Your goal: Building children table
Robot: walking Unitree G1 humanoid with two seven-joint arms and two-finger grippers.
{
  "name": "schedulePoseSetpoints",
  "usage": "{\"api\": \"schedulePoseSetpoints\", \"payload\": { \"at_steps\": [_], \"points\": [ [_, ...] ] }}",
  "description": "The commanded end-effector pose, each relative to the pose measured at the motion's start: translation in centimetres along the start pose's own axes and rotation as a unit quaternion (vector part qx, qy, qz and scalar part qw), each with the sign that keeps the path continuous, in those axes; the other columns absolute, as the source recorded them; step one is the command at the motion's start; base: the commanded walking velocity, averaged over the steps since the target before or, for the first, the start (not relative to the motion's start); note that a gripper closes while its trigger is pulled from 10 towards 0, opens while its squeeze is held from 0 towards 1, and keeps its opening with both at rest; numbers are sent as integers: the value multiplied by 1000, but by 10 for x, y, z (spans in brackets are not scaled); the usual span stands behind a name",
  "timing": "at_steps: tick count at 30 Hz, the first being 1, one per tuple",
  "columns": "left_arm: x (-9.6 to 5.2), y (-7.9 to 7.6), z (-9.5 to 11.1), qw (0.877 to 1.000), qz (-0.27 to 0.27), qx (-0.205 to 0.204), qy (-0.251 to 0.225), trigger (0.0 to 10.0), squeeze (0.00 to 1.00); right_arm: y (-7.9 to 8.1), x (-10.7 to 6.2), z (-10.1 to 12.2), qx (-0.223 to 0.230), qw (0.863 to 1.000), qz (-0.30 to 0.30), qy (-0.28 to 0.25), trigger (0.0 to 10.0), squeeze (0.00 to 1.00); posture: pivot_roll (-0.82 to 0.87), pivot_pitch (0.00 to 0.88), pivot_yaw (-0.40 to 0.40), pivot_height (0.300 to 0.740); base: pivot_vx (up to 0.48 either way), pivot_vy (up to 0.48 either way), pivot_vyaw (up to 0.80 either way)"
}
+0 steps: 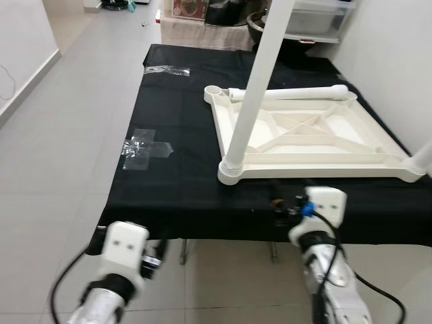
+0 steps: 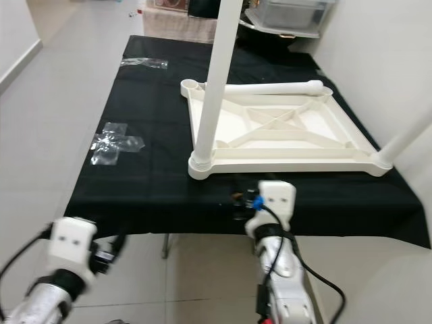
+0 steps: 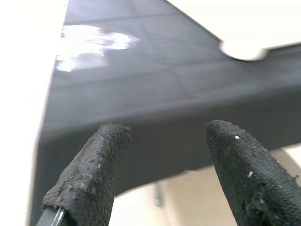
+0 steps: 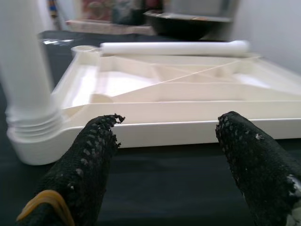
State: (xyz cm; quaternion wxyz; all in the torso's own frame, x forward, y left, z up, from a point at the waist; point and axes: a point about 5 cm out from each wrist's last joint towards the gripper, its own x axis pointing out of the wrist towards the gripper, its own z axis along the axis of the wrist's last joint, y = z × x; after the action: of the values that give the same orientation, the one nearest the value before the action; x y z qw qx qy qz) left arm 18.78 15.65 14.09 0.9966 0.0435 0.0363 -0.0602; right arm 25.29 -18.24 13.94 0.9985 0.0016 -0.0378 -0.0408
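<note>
Here the tabletop [image 1: 317,135] lies upside down on the black desk [image 1: 182,182], one loose leg [image 1: 290,92] lying crosswise along its far edge. The right end effector [image 4: 164,155], fingers wide and empty, faces its near rim; the left end effector [image 3: 162,165], also wide, hangs farther off.

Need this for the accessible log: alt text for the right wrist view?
The right gripper, fingers open, faces the near edge of an upside-down white plastic table top lying on a black cloth. One leg stands screwed into its near corner; a loose leg lies along the far side.
</note>
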Motion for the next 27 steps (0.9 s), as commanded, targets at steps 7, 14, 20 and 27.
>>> {"api": "schedulePoseSetpoints", "payload": {
  "at_steps": [7,14,20,27],
  "points": [
    [8,22,13,997,61,16,-38,10000,0,-26,8,2,-15,997,-70,4,10000,0,125,33,-119,740,145,0,0],
    [8,17,15,997,55,20,-43,10000,0,-27,16,5,-8,996,-83,7,10000,0,134,29,-123,740,360,0,0],
    [8,17,15,997,53,20,-43,10000,0,-29,21,7,-7,996,-91,6,10000,0,134,36,-128,740,388,0,0],
    [8,17,15,998,53,19,-39,10000,0,-32,27,10,-4,995,-100,3,10000,0,137,42,-127,740,369,0,0]
  ]
}}
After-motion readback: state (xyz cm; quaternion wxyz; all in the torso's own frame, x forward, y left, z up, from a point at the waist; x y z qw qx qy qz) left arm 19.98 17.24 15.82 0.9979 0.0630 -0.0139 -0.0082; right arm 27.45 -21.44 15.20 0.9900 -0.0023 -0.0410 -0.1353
